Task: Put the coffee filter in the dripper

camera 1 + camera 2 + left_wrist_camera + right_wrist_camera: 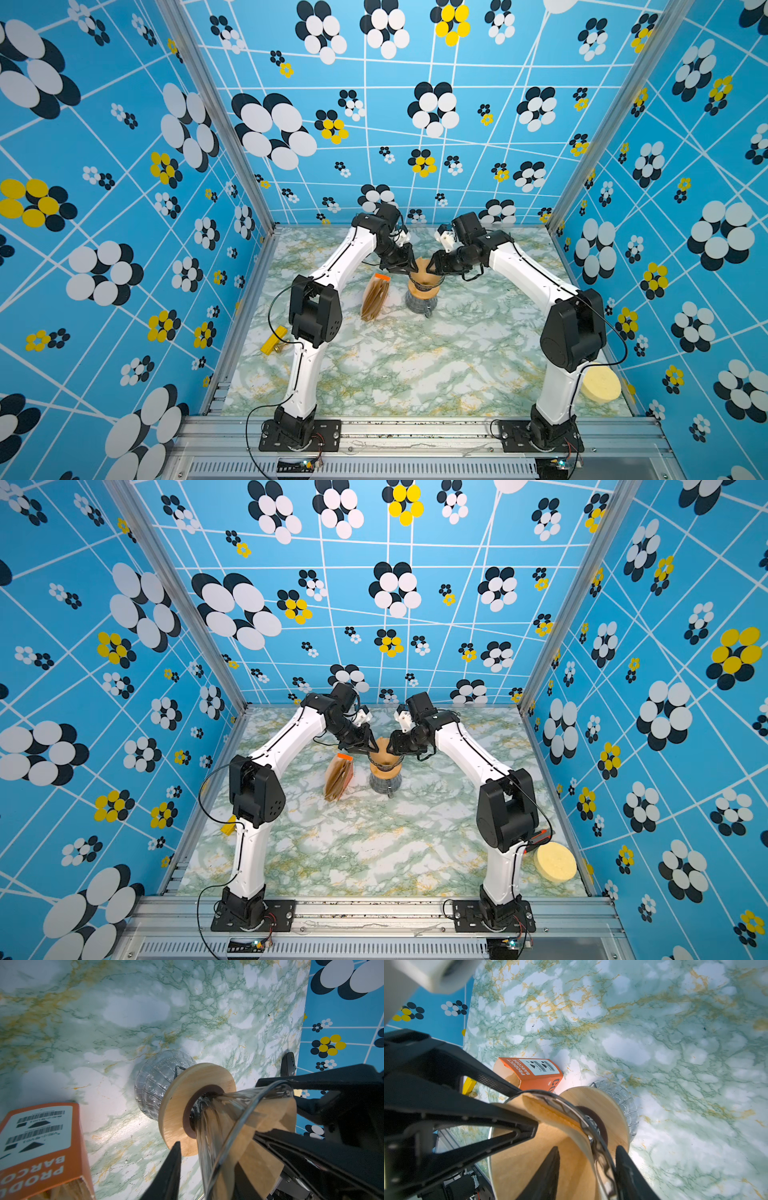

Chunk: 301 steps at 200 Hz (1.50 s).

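The dripper (424, 284) (386, 766), a clear ribbed glass cone, sits in a wooden ring (187, 1088) on a glass jug (153, 1084) mid-table. The tan coffee filter (422, 266) (529, 1157) lies inside it, with one edge above the rim. My left gripper (409, 270) (207, 1159) is open and straddles the left rim. One finger (172, 1163) stands off the glass (239, 1109), and the other is over the filter (270, 1118). My right gripper (434, 270) (587, 1148) is open astride the right rim, with one finger inside the filter.
A clear packet of brown filters with an orange tag (376, 297) (533, 1072) lies just left of the jug (419, 305). A yellow block (274, 340) sits at the table's left edge. A pale yellow disc (600, 386) lies at the front right.
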Tool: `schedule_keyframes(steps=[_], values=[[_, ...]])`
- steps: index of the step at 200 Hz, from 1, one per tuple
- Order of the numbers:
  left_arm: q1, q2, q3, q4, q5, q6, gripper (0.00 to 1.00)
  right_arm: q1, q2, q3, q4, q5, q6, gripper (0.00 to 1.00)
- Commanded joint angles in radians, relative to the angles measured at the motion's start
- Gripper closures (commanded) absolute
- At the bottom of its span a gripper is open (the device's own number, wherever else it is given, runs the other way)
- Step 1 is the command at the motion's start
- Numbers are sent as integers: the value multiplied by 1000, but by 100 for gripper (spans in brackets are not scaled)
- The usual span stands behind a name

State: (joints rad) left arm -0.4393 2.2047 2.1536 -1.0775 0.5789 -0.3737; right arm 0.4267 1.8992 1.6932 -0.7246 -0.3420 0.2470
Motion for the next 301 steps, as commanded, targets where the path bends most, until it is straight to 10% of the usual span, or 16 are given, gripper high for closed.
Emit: schedule_keyframes(steps=[1, 22, 87, 155, 212, 301], values=[[9, -18, 27, -24, 16, 12, 61, -6, -33, -8, -4, 30, -22, 54], [16, -49, 35, -16, 13, 14, 58, -6, -62, -12, 13, 31, -24, 50], [47, -201, 2, -11, -25, 32, 0, -6, -189, -67, 41, 58, -41, 40], [89, -482, -274, 160, -17, 61, 1, -7, -373, -218, 95, 90, -49, 32], [206, -871, -833, 588, -99, 16, 1, -7, -570, -439, 216, 221, -58, 1], [392, -1157, -1341, 876, -413, 86, 1, -8, -758, -775, 462, 588, -61, 1]])
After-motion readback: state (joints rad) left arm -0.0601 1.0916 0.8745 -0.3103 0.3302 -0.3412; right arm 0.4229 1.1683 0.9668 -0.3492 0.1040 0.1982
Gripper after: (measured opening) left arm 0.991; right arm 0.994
